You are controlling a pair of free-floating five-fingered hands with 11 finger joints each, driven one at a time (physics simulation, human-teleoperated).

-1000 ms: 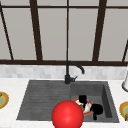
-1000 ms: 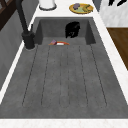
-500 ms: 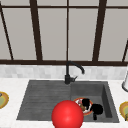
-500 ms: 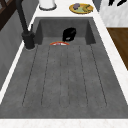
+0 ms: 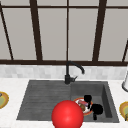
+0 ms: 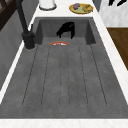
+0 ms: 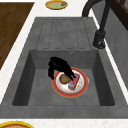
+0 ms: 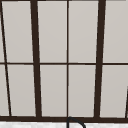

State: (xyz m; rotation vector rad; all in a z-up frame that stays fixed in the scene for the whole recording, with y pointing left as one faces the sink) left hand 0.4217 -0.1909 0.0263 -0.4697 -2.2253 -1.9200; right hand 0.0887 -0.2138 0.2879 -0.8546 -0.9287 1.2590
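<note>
A black hand (image 7: pixel 58 65) is reaching down into the sink basin (image 7: pixel 37 97), over a red-rimmed plate (image 7: pixel 83 86) that is lying on the basin floor. In the right side view the fingers (image 7: pixel 71 75) are curling down onto a brown round food item (image 7: pixel 63 79) on the plate, just beside a pink block (image 7: pixel 74 82); whether they are actually gripping it cannot be told. In the front view the same hand (image 5: pixel 96 109) is showing at the right part of the basin, at the plate's right edge (image 5: pixel 86 112), so it is being taken as the right hand. A red ball (image 5: pixel 67 114) is sitting in the foreground of that view, covering part of the plate. In the left side view the hand (image 6: pixel 66 28) is hanging above the plate (image 6: pixel 59 43). The black faucet (image 5: pixel 70 71) is standing behind the basin. Yellow plates (image 7: pixel 56 4) are resting on the white counter (image 7: pixel 22 52).
</note>
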